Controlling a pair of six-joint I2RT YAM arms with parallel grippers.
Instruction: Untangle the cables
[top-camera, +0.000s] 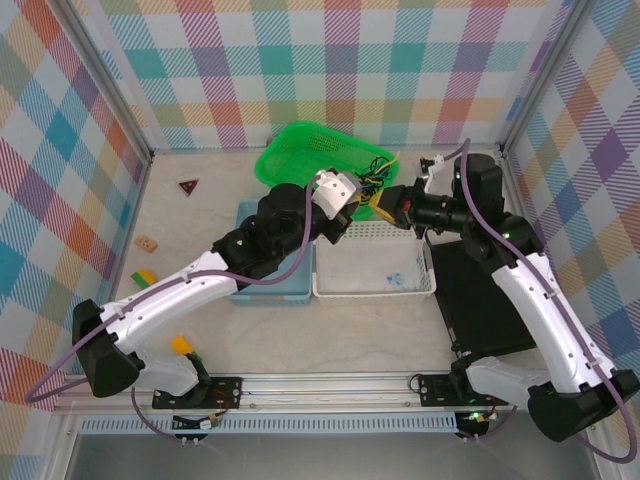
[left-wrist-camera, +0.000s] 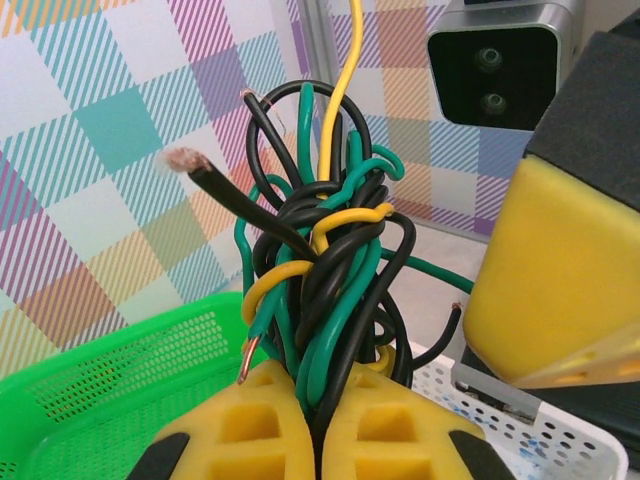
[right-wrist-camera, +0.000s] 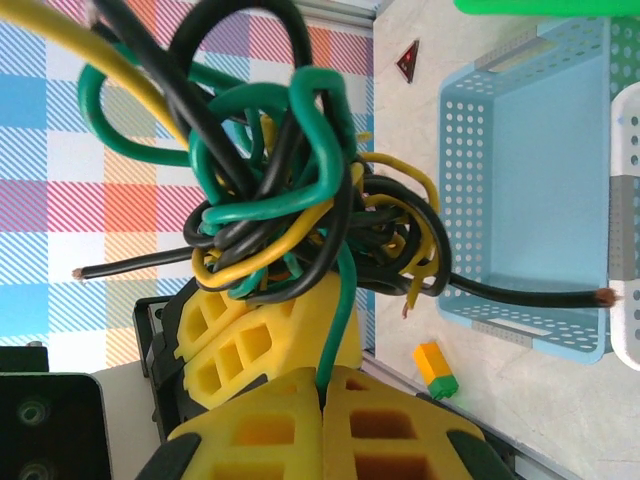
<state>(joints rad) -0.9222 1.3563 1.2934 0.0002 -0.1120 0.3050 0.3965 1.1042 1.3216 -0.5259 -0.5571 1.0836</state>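
Plaid-walled cell, beige tabletop (top-camera: 350, 340). Green basket (top-camera: 290, 150) upper centre of top view, white basket (top-camera: 375, 293) just below. Cable tangle (left-wrist-camera: 320, 250) (black, green, yellow) held up between them. Left gripper (left-wrist-camera: 318, 400) clamped on its base, right gripper (right-wrist-camera: 322, 385) closed on a green strand

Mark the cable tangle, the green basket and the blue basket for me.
cable tangle (left-wrist-camera: 322, 255), left wrist view, knot's middle.
green basket (left-wrist-camera: 100, 395), left wrist view, mesh wall.
blue basket (right-wrist-camera: 462, 190), right wrist view, perforated wall.
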